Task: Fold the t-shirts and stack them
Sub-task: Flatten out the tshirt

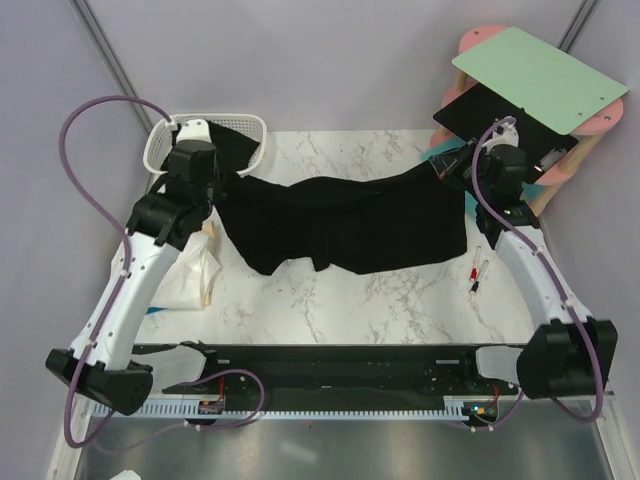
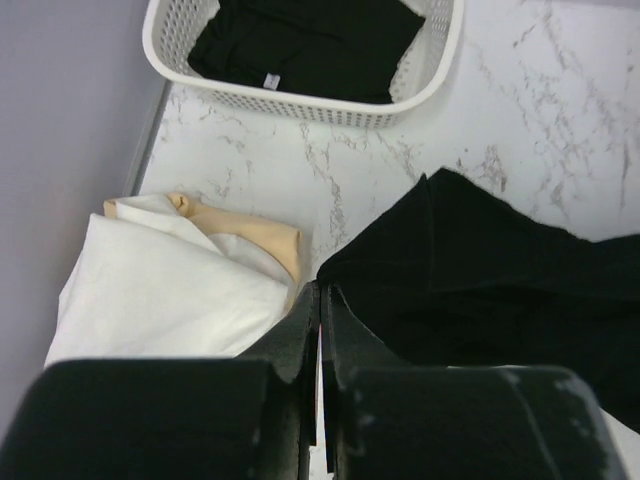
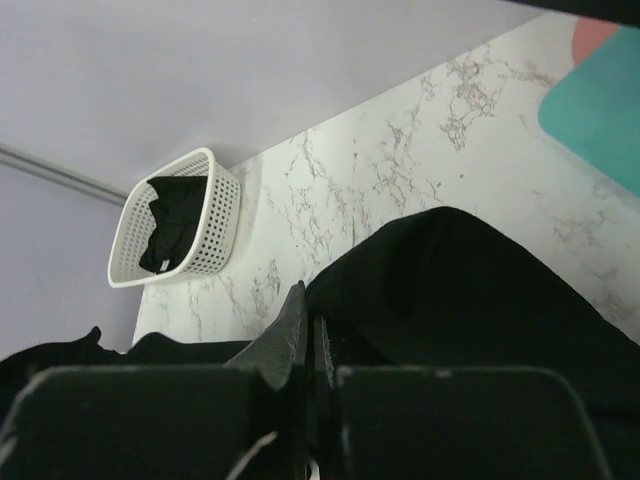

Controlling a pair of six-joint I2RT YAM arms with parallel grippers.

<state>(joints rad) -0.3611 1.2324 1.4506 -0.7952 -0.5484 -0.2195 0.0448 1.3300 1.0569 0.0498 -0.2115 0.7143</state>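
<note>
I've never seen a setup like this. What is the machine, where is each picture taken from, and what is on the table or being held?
Two white robot arms are bolted at the table's near edge. The wide picture looks down from above and behind them; the other two come from a camera on each wrist. The left end effector and right end effector are each shut on an edge of a black t-shirt, stretched between them over the marble table. Beside the left arm lie white and cream shirts. A white basket holds more black cloth.
</note>
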